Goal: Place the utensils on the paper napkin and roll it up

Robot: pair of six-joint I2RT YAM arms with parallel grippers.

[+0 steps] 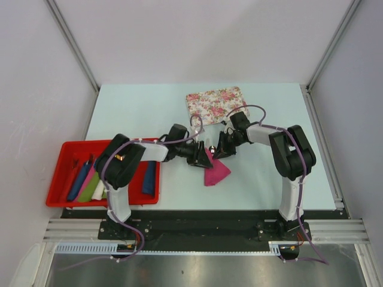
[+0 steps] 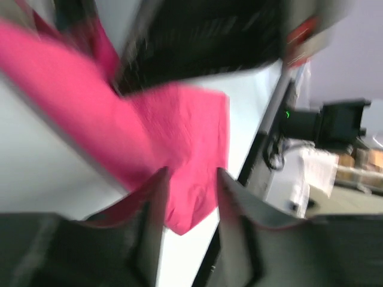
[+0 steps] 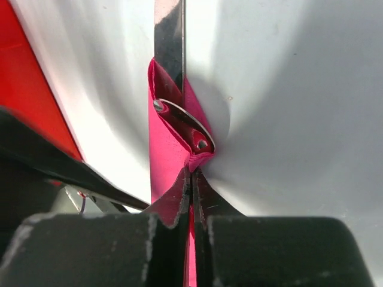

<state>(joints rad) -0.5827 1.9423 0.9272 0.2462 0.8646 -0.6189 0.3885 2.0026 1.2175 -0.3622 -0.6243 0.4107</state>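
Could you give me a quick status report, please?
Right gripper shut on paper napkin. Left gripper open, napkin between its fingers. Utensils partly in the fold. Floral mat apart, behind.

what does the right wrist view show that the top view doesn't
Only the right wrist: the right gripper pinched shut on the paper napkin edge, with silvery utensils poking out of its fold. Only the top: the floral mat, the rolls in the red tray, the left arm. Both: the paper napkin, the red tray, the table.
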